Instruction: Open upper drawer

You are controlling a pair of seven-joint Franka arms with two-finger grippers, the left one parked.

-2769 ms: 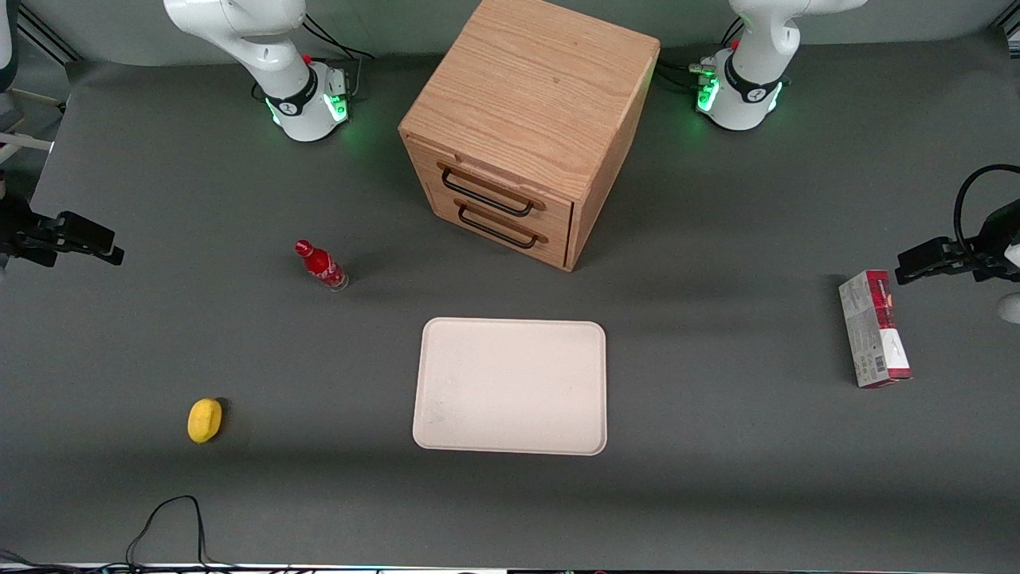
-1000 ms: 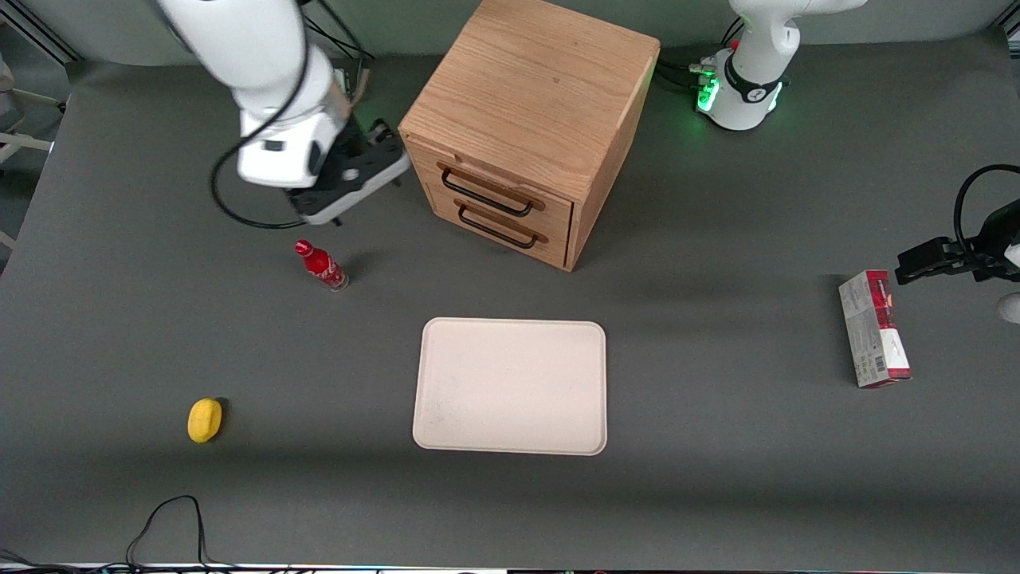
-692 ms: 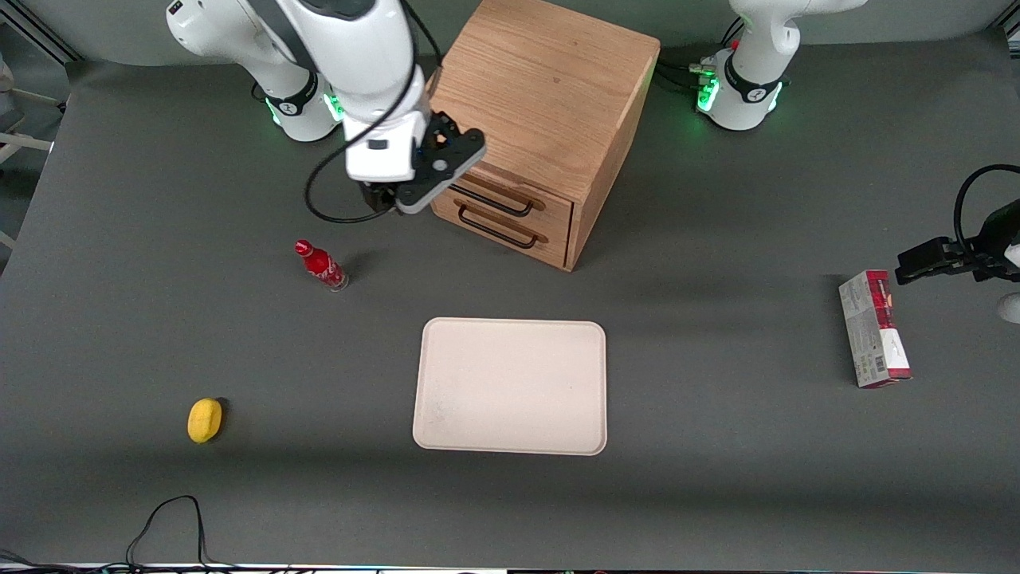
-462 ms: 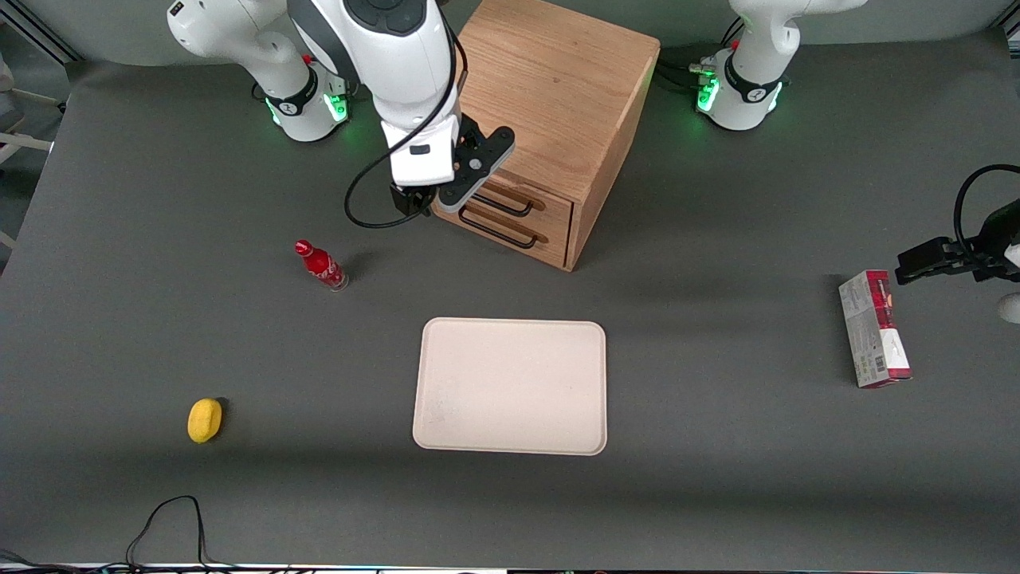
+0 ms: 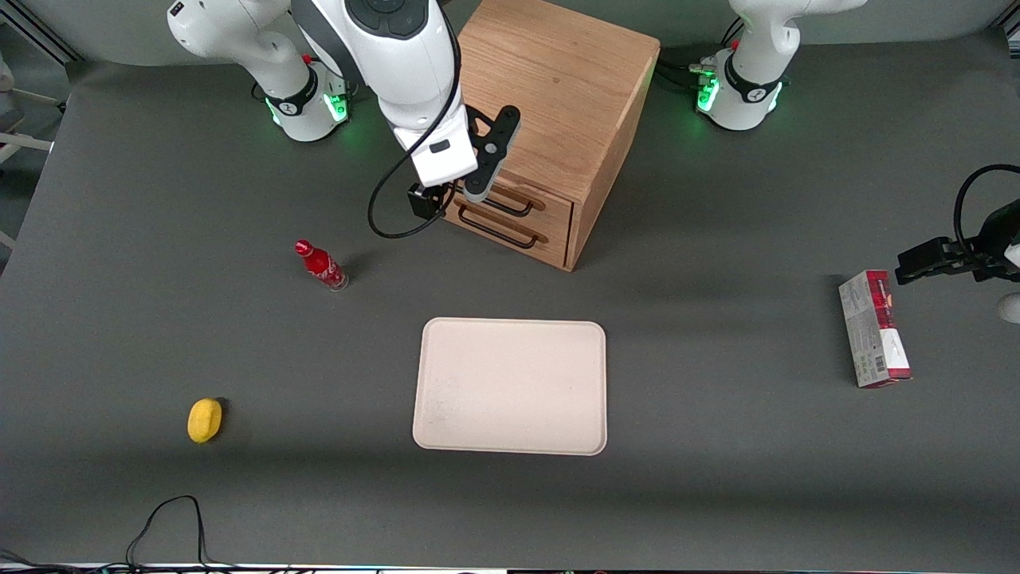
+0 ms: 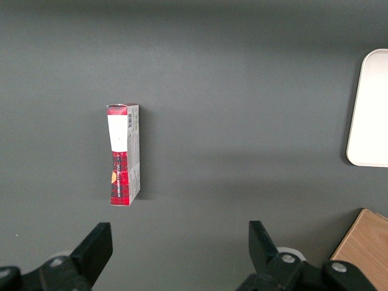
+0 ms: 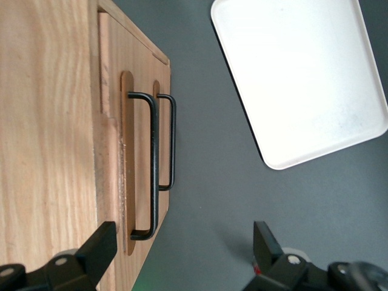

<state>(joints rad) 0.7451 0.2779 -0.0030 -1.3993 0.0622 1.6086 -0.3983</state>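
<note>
The wooden cabinet (image 5: 542, 80) stands at the back middle of the table. Its upper drawer (image 5: 552, 206) is shut, with a dark bar handle (image 5: 516, 210) that my arm partly covers. The lower drawer's handle (image 5: 498, 231) sits just under it. My right gripper (image 5: 488, 155) hovers above the cabinet's front top edge, over the working-arm end of the upper handle. In the right wrist view the gripper (image 7: 182, 237) is open wide and empty. One finger (image 7: 100, 242) is over the cabinet's top and front edge, clear of the upper handle (image 7: 153, 163). The lower handle (image 7: 172, 142) also shows.
A cream tray (image 5: 510, 387) lies in front of the cabinet, nearer the front camera, and shows in the right wrist view (image 7: 297, 79). A red bottle (image 5: 320, 265) stands toward the working arm's end, a lemon (image 5: 205, 419) nearer the camera. A red-and-white box (image 5: 874, 327) lies toward the parked arm's end.
My right arm has swung in from the table's end to above the cabinet's front edge. The gripper has turned over the upper handle. The drawers have not moved.
</note>
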